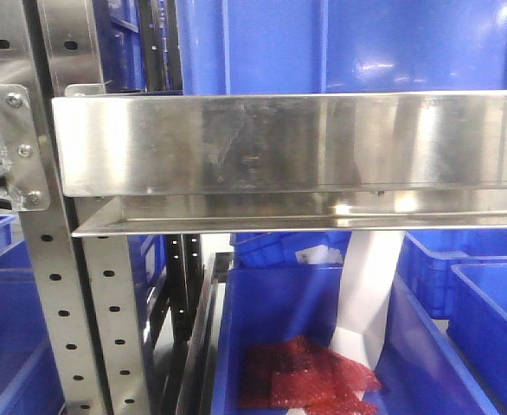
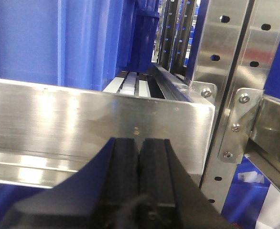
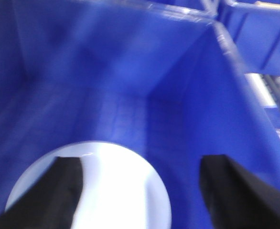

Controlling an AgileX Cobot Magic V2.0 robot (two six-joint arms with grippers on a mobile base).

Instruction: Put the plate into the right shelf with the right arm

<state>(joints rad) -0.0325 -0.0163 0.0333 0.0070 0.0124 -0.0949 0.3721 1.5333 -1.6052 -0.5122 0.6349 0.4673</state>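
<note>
The plate (image 3: pixel 116 191) already lies on the floor of the blue bin (image 3: pixel 130 86), right gripper (image 3: pixel 140 191) jaws spread wide above it, left gripper (image 2: pixel 139 157) jaws pressed together; only withdrawal seems left.

The right shelf (image 1: pixel 288 143) is a shiny steel rack with a broad flat front rail and perforated upright posts (image 1: pixel 59 311) at its left edge. A large blue bin (image 1: pixel 357 43) stands on the level above the rail. On the level below, another blue bin (image 3: pixel 130 86) holds red packages on its floor.
</note>
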